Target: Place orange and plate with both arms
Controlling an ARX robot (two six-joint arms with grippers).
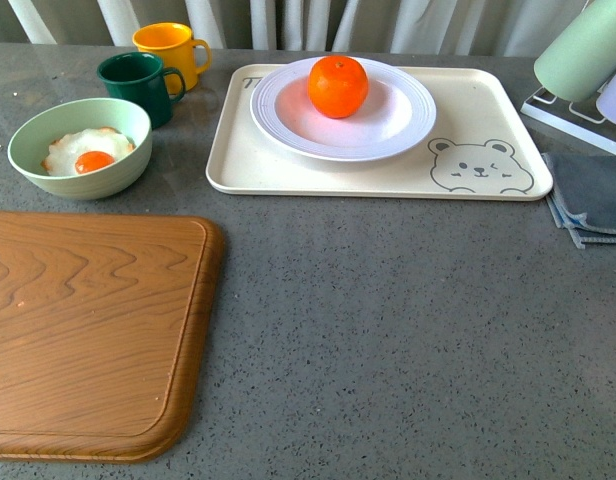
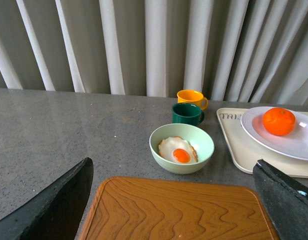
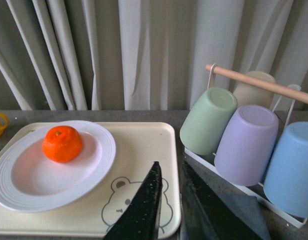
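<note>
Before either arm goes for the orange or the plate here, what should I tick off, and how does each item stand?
1. Orange sits inside the plate, nothing covering it: ok.
2. Plate rests flat on the bear tray, rim reachable all round: ok.
3. Left tool fingers wide apart, holding nothing: ok.
4. Right tool open enough for a grasp: not ok, fingers nearly together.
5. Cutting board surface bare as a possible set-down spot: ok.
6. Where the orange and plate should end up: cannot tell from these views.
</note>
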